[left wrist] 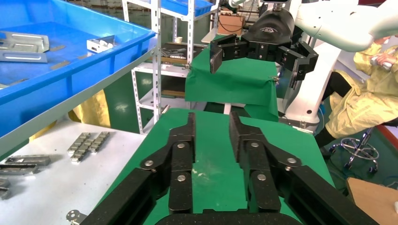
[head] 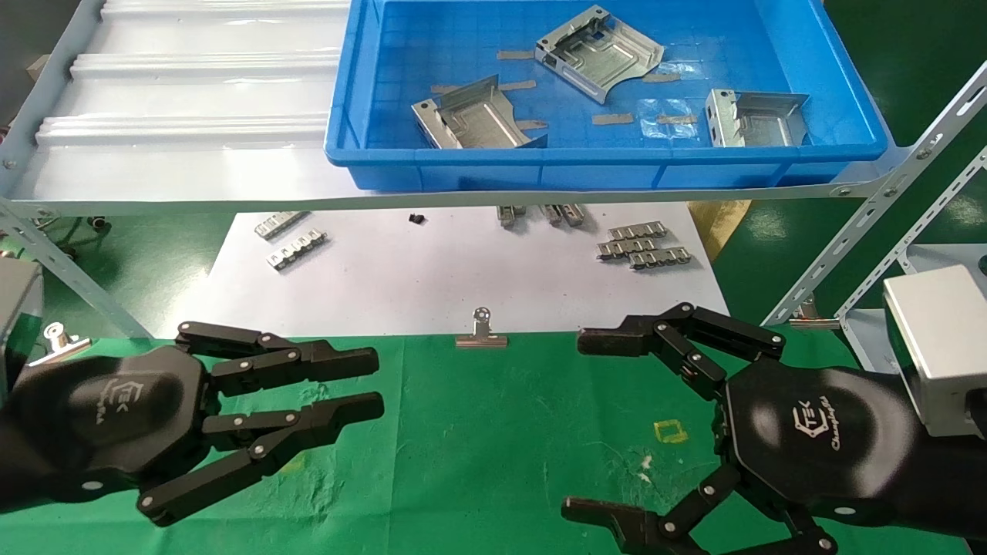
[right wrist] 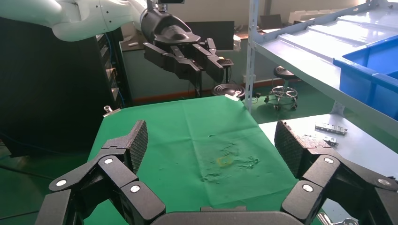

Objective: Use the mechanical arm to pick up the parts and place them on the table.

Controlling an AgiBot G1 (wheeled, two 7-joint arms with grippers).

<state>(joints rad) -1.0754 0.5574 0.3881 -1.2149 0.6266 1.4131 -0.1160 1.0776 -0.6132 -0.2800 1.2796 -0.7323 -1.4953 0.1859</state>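
— What does your head view give you?

— Three silver stamped sheet-metal brackets lie in the blue plastic bin (head: 771, 158) on the pale grey ribbed shelf (head: 193, 116): one bracket (head: 597, 52) at the far side, one (head: 474, 117) near the front wall, one (head: 754, 117) at the robot's-right end. Below that bin, over the wrinkled green cloth table (head: 478, 447), your left black jointed hand (head: 289, 420) hovers with fingers spread, holding nothing. Your right black hand (head: 644, 420) hovers there too, released and empty.

— And your left wrist view?

— Its fingers (left wrist: 180, 161) stand apart above the green cloth (left wrist: 211, 140); the bin (left wrist: 84, 61) sits off to the side.

— Right wrist view?

— Its ribbed pads (right wrist: 136, 143) are wide apart over the cloth (right wrist: 187, 136), a small yellow square outline (right wrist: 225, 161) between them.
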